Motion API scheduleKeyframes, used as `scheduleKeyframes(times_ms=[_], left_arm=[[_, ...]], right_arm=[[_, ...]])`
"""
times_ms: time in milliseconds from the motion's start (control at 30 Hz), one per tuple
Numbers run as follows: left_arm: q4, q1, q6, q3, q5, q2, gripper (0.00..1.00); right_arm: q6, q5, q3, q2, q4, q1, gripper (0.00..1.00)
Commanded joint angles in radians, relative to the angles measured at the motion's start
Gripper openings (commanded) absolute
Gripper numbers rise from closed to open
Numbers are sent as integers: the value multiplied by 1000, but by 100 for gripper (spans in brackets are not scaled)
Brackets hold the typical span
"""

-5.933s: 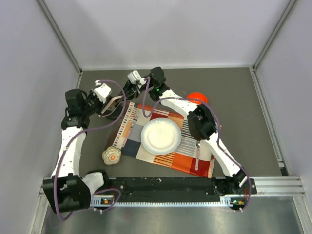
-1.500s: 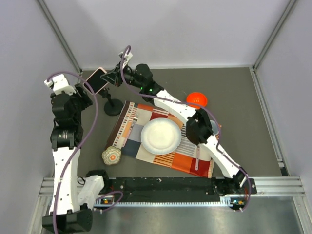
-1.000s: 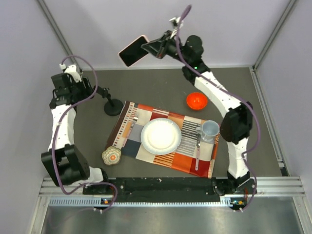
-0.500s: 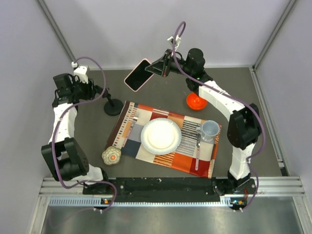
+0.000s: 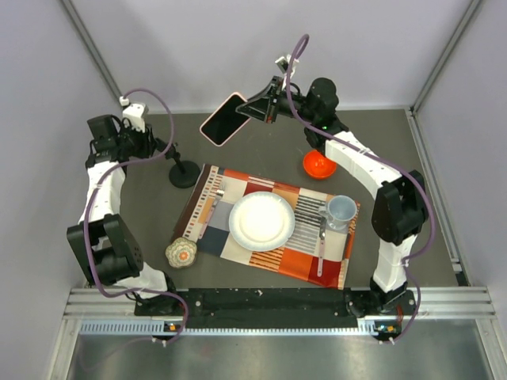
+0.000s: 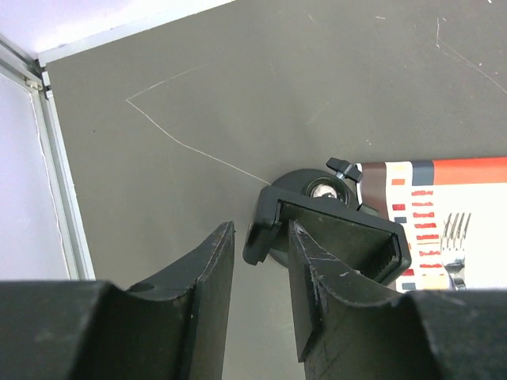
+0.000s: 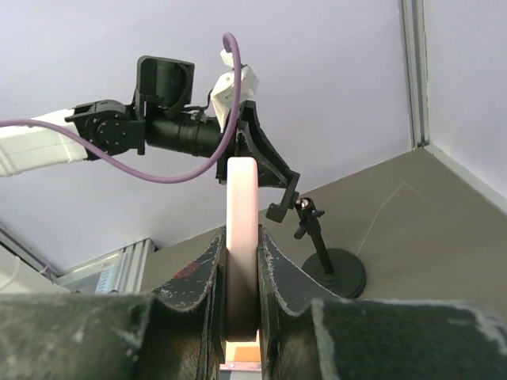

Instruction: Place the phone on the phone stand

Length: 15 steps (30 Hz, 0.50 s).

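The phone (image 5: 223,119), black screen with a pale pink edge, is held in the air over the back of the table by my right gripper (image 5: 255,109), which is shut on it. In the right wrist view the phone (image 7: 242,190) stands edge-on between the fingers of that gripper (image 7: 242,234). The black phone stand (image 5: 184,175) stands left of the placemat, with its disc base on the table. My left gripper (image 5: 158,148) is at its upright holder. In the left wrist view the left gripper (image 6: 261,226) is open, with the left end of the stand's clamp (image 6: 333,233) at its fingertips.
A striped placemat (image 5: 273,255) carries a white plate (image 5: 261,221), a mug (image 5: 341,210) and cutlery (image 5: 212,207). An orange-red bowl (image 5: 320,164) sits behind it. A small round patterned object (image 5: 181,252) lies at the mat's near left corner. Walls close in on the left, back and right.
The right gripper took the phone from the left side, swung it up high, and now holds it there at the back centre. The left arm drew back and now sits at the stand's holder.
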Motion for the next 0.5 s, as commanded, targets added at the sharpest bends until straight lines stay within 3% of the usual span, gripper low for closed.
scheduleKeyframes(times_ms=[0, 33, 67, 167, 300, 467], left_arm=[[39, -8, 30, 46, 43, 15, 37], [39, -11, 30, 44, 43, 18, 35], [39, -14, 30, 43, 43, 18, 25], [39, -20, 33, 28, 35, 16, 10], [48, -25, 35, -5, -23, -2, 0], [107, -28, -72, 5, -132, -59, 0]], right_arm=[[22, -10, 23, -72, 128, -3, 0], [23, -10, 26, -68, 129, -3, 0], [26, -13, 26, -65, 137, -3, 0], [40, -22, 35, -59, 142, -4, 0], [43, -25, 27, -62, 145, -1, 0], [31, -19, 23, -62, 133, -3, 0]])
